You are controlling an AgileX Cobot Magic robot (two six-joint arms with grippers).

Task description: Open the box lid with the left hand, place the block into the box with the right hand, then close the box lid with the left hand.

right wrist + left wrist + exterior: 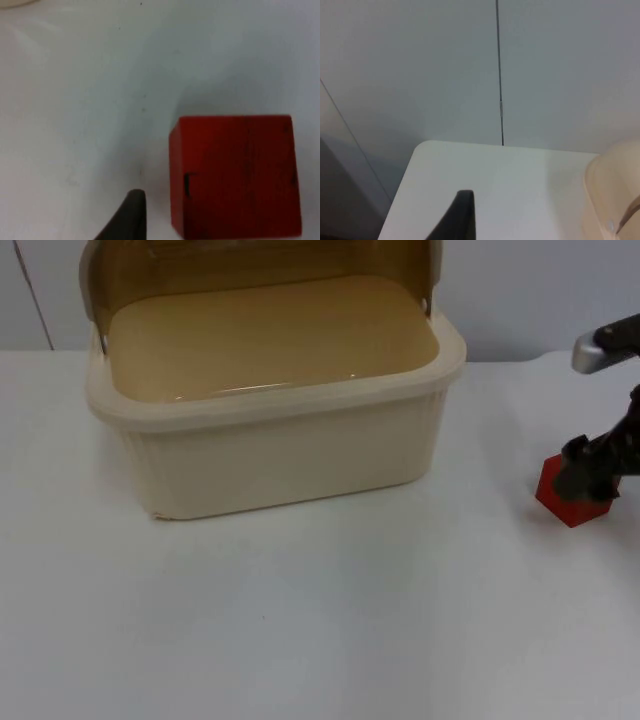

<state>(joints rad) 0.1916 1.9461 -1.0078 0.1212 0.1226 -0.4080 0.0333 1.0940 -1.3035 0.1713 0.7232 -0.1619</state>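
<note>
1. A cream plastic box [290,430] is seen at the left-centre part of the white table [300,620], close to the grey partition wall [540,290]. Its translucent brownish lid [250,265] is swung up and back on its hinges, so the inside is fully exposed.
2. A red block [572,498] is sat on the table well to the right of the box, near the right edge. In the right wrist view the block [237,175] is seen resting flat on the tabletop, with one black fingertip [127,217] just beside it.
3. The right gripper [590,475] is lowered right at the block and is overlapping its top in the top view. Whether the block is actually squeezed can't be made out, so the grip can't really be called.
4. The left gripper's black fingertip [457,217] is seen over the far-left corner of the table, facing the partition wall, with the box's rim [612,195] off to one side. Whether it's spread or closed can't be told.
</note>
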